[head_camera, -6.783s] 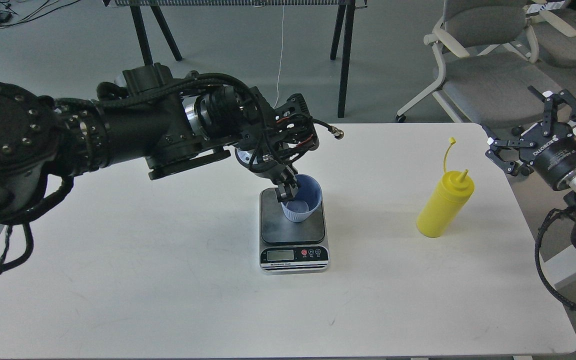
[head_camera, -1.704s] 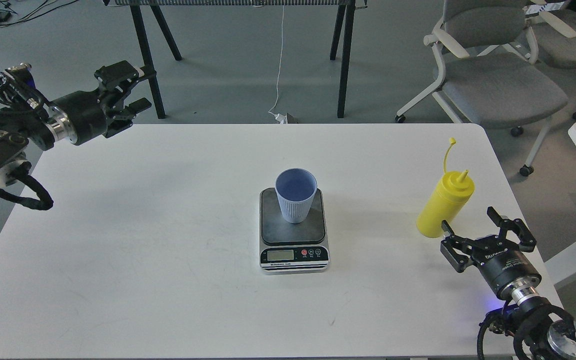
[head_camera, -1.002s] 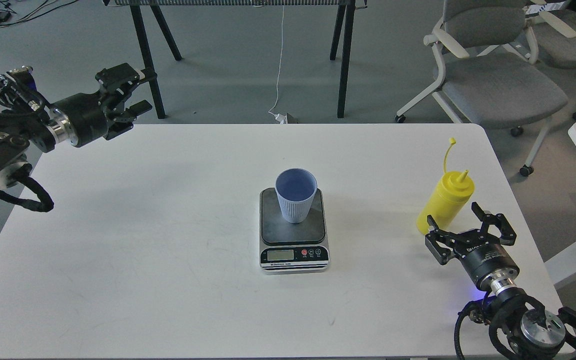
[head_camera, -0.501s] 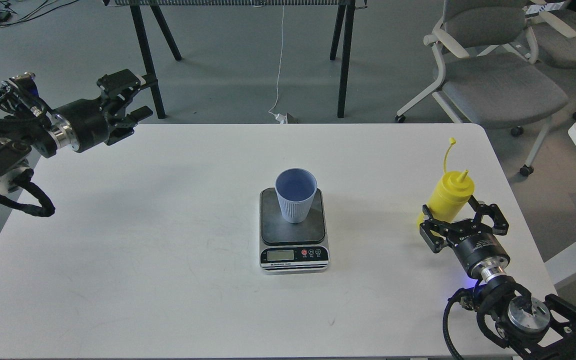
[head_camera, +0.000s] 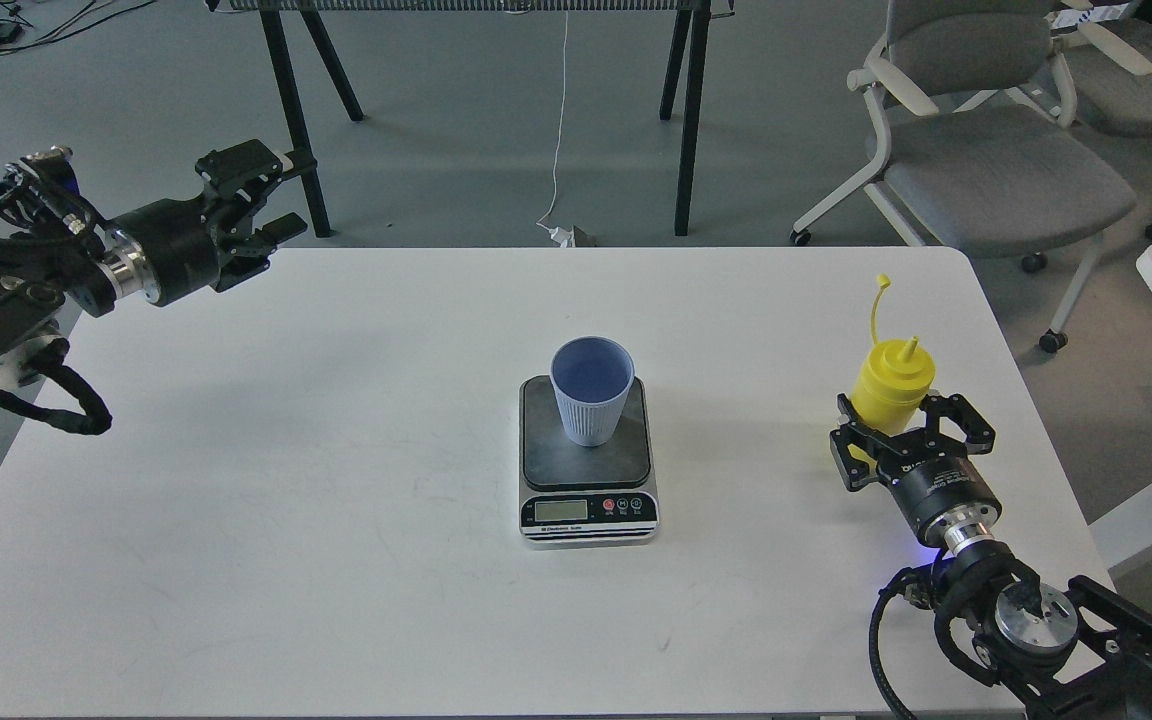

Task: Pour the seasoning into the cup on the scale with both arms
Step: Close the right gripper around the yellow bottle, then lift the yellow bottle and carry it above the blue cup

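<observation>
The light-blue ribbed cup (head_camera: 591, 392) stands upright on the dark plate of the silver scale (head_camera: 586, 512) at mid-table. The yellow squeeze bottle of seasoning (head_camera: 894, 384) stands near the table's right edge, its cap strap sticking up. My right gripper (head_camera: 911, 432) comes in from the lower right; its jaws clamp the bottle's lower body, one finger on each side, and hide the base. My left gripper (head_camera: 266, 195) hangs open and empty over the table's far left corner, far from the cup.
The white table (head_camera: 336, 560) has bare surface left of and in front of the scale. Grey office chairs (head_camera: 986, 160) stand behind the right corner. Black table legs (head_camera: 686, 110) stand on the floor behind.
My right gripper has moved down and to the left until its jaws are around the bottle. The bottle has shifted a little left. The left arm has risen and moved well away from the cup.
</observation>
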